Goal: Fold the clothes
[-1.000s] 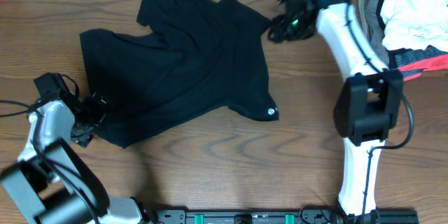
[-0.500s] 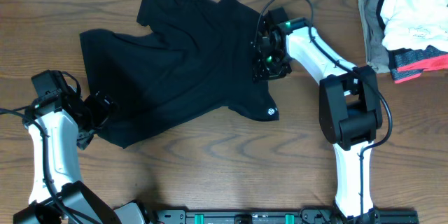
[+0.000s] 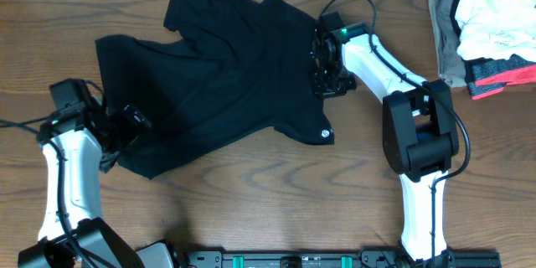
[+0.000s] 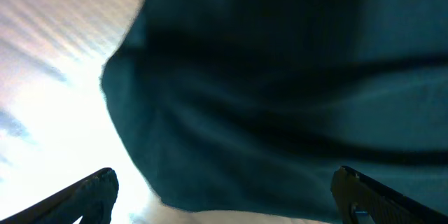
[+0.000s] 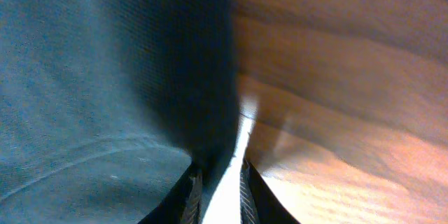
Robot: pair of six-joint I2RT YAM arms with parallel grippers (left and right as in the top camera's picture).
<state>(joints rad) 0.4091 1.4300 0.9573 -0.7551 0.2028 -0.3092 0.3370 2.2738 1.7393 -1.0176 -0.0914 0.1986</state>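
Here we are over the brown wooden desk [image 3: 251, 209], and the black short-sleeved T-shirt [image 3: 218, 75] lies spread open across its middle and left, one sleeve toward the far edge and the other toward the near right, wrinkled and not yet folded. A small round white logo [image 3: 325, 135] shows near its lower right corner.

The left gripper [image 3: 126, 126] sits at the shirt's lower left corner. From the left wrist we see its jaws set wide apart, one dark finger [image 4: 94, 189] at each bottom corner of the view and black cloth filling the space ahead.

The right gripper [image 3: 322, 75] is down on the shirt's right edge. From the right wrist, its jaws are drawn nearly together with only a thin slit between them, right where the black hem meets bare wood. We cannot tell whether any cloth is caught there.

At the far right corner rests a pile of folded white, grey and red clothes [image 3: 486, 25], well apart from the shirt.
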